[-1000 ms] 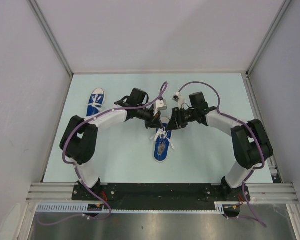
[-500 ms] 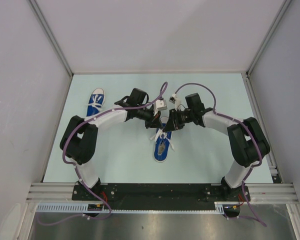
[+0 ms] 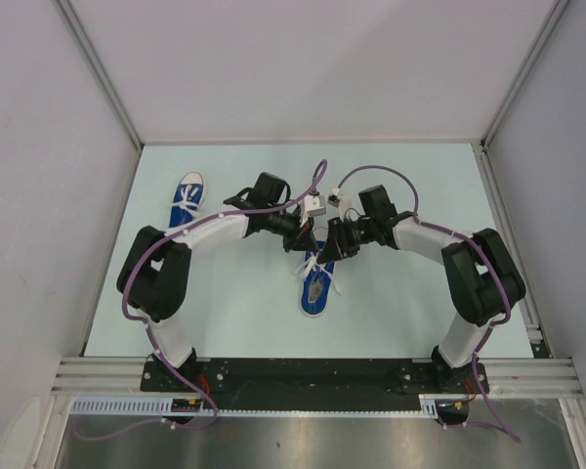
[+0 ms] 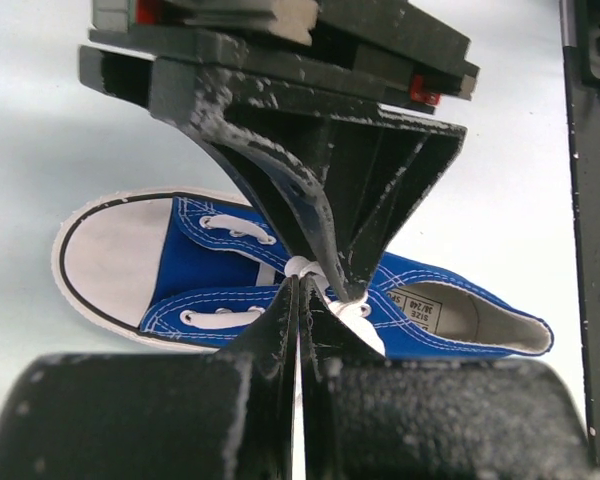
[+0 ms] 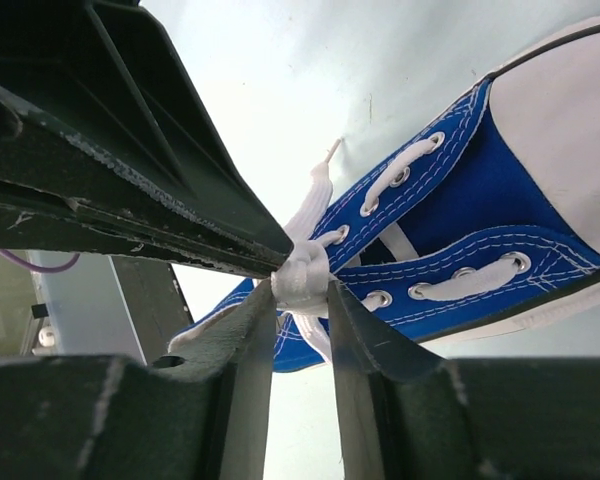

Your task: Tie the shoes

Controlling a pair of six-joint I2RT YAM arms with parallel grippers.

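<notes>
The left tool is pinched shut on the white lace. The right tool stands narrow, fingertips flanking the lace crossing; a firm grip cannot be told. Both meet over the eyelets of the blue sneaker, mid-tabletop. The second sneaker lies far left, well apart. Step in hand, probably: forming the knot. The next move calls for drawing the strands apart evenly, under tension.

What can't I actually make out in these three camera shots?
Right wrist view: unclear whether the right end effector grips the laces or just brackets them.
Left wrist view: the shut left end effector hides the lace crossing.
Top view: both end effectors cover the middle shoe's lacing; the other shoe is too small to judge.
</notes>
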